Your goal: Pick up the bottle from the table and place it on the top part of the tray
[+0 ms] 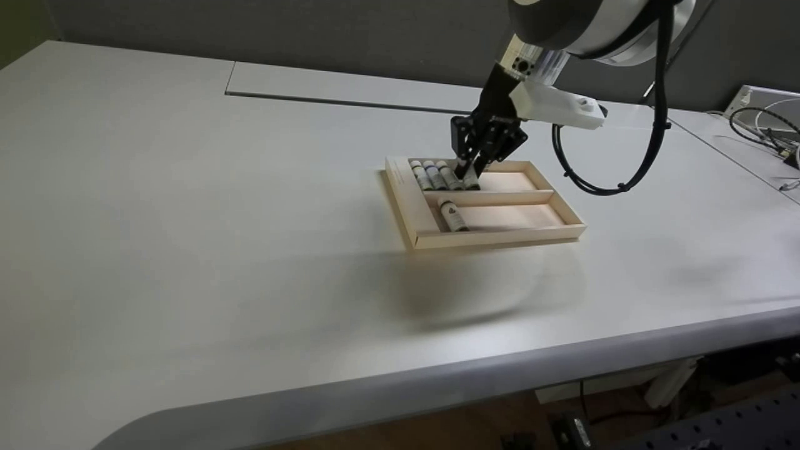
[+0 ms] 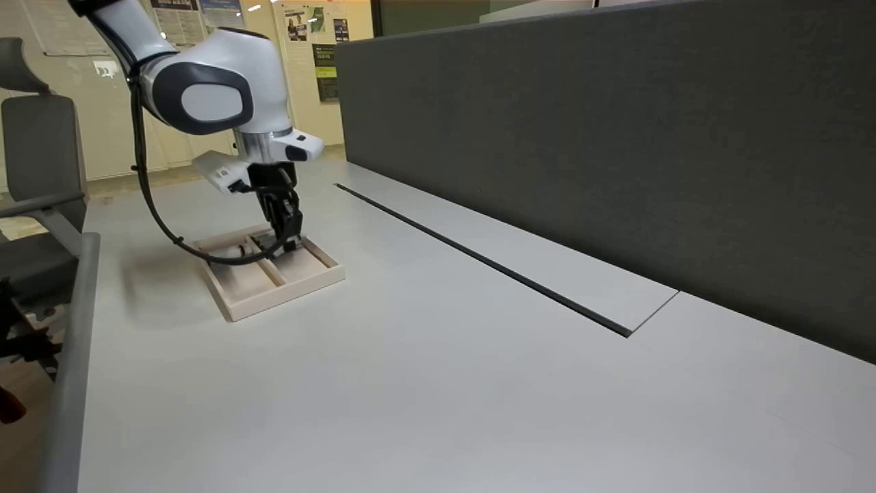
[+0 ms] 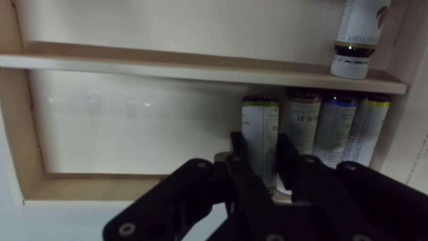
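Note:
The light-wood tray (image 1: 403, 203) lies on the table, its divider making two long compartments; it also shows in an exterior view (image 2: 287, 296) and the wrist view (image 3: 167, 69). My gripper (image 1: 470, 171) reaches down into the compartment on the far side of the divider. Its fingers press on both sides of the small grey-white bottle (image 3: 259, 124), which has a dark end with a green band. The bottle (image 1: 472, 182) lies beside a row of similar bottles (image 1: 435, 177). The fingers and knuckles hide its lower part. I cannot tell whether it touches the tray floor.
Another bottle (image 1: 452, 215) with a white cap leans in the compartment on the near side of the divider; it also shows in the wrist view (image 3: 359, 26). A dark partition (image 2: 582, 137) stands behind the table. A black cable loop (image 1: 609, 187) hangs from the arm beside the tray.

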### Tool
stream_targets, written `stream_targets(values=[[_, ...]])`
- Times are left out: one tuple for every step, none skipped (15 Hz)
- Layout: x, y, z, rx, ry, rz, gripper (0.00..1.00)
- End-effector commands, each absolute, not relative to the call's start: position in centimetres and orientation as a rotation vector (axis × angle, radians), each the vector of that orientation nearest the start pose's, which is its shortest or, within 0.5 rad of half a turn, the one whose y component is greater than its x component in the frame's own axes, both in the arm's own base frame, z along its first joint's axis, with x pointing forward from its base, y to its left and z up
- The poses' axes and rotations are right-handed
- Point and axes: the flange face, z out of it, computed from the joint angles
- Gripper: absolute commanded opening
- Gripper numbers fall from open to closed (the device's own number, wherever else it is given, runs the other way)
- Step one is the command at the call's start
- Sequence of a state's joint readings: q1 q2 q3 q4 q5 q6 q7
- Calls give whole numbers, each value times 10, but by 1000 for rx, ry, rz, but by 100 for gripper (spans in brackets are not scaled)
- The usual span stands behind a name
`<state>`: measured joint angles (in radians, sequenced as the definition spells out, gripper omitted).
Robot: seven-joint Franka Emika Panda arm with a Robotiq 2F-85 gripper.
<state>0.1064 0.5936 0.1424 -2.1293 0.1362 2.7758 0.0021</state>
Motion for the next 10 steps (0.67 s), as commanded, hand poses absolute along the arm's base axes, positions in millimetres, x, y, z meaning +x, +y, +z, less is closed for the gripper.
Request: stream_targets(values=[[545,136,151,-3020,-102,-81,7],[544,136,153,-3021,-106,-77,7],[544,136,155,-3020,-107,-72,7],[544,135,155,-3019,-106,-70,7],[544,135,155,-3018,-103,-65,7],[545,134,155,-3018,-103,-63,7],[545,134,154,-3018,-102,-61,7],[545,133,153,-3019,-103,-58,7],[545,133,152,-3018,-103,-56,7],[545,133,150,-3018,-104,-53,7]])
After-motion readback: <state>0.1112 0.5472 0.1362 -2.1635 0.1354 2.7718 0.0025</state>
